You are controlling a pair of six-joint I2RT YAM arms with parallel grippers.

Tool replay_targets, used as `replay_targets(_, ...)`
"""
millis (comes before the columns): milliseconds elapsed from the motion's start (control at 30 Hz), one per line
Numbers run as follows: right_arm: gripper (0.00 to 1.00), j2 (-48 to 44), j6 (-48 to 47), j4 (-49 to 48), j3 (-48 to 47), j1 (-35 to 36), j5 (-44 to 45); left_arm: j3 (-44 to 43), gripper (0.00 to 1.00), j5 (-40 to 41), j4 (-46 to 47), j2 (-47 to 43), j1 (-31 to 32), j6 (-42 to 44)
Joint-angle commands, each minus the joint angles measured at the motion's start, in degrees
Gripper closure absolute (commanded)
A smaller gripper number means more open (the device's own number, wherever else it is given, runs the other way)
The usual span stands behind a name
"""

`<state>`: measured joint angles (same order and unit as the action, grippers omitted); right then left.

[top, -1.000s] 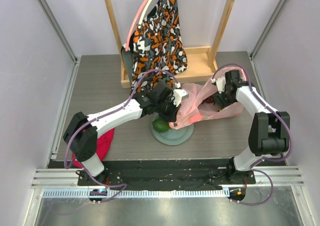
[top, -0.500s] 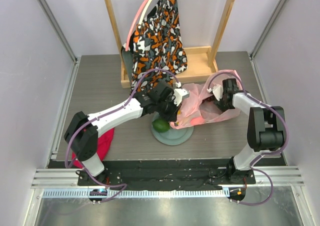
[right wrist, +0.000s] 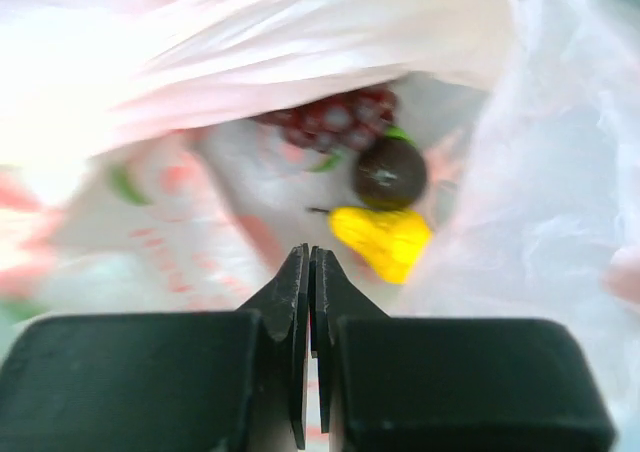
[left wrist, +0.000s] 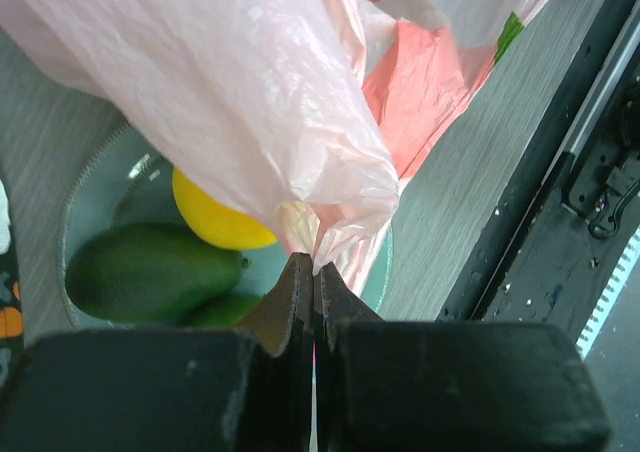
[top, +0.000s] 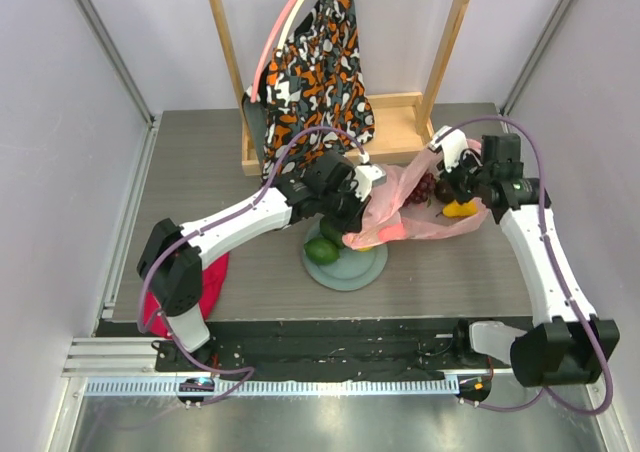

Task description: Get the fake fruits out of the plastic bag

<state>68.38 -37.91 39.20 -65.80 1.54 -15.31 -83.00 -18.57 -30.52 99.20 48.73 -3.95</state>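
The pink plastic bag (top: 405, 212) lies stretched between my two grippers, its left end over the grey-green plate (top: 350, 272). My left gripper (top: 352, 230) (left wrist: 313, 264) is shut on a bunched fold of the plastic bag (left wrist: 270, 102). Below that fold on the plate (left wrist: 95, 197) lie a yellow fruit (left wrist: 218, 220) and two green fruits (left wrist: 150, 272) (top: 321, 251). My right gripper (top: 450, 177) (right wrist: 310, 257) is shut and empty above the bag's open mouth. Inside the bag are a purple grape bunch (right wrist: 335, 117) (top: 425, 187), a dark round fruit (right wrist: 390, 172) and a yellow fruit (right wrist: 385, 240) (top: 460, 209).
A wooden rack (top: 400, 122) with an orange-black-white patterned garment (top: 315, 72) stands at the back of the table. A red cloth (top: 205, 282) lies at the left by the left arm's base. A black rail (top: 340, 337) runs along the near edge.
My right gripper has closed and risen out of the bag; the mouth gapes and the fruits inside show. My left gripper keeps its hold on the bag.
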Motion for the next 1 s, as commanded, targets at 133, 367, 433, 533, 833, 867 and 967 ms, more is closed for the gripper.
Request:
replay_targets(133, 0.92, -6.6, 8.4, 10.0, 2.8, 0.6, -5.9, -6.0, 1.00, -0.3, -0.9, 2.0, 0.1, 1.2)
replay_targets(367, 0.83, -4.0, 5.4, 6.3, 13.4, 0.7, 14.9, 0.8, 1.00, -1.5, 1.0, -1.2, 0.2, -0.2)
replay_targets(433, 0.82, -6.3, 2.4, 10.1, 16.5, 0.7, 15.0, 2.2, 1.00, -1.6, 1.8, -2.2, 0.1, -0.4)
replay_targets(533, 0.81, -12.0, -1.4, 13.5, 20.2, 0.7, 15.0, 3.6, 1.00, -2.4, 2.9, -2.3, 0.3, -0.7)
replay_targets(833, 0.65, 0.2, 6.6, 5.0, 10.4, 0.7, 15.0, -2.3, 1.00, -3.6, 1.9, 2.7, 1.8, -2.0)
replay_targets(867, 0.62, 3.6, 7.2, 3.5, 9.5, 0.7, 15.0, -2.7, 1.00, -3.7, 1.7, 3.2, 1.9, -2.0)
replay_targets(967, 0.52, 6.3, 7.9, -2.2, 8.2, 0.7, 16.5, -3.0, 1.00, -3.9, 1.6, 3.7, 2.0, -2.0)
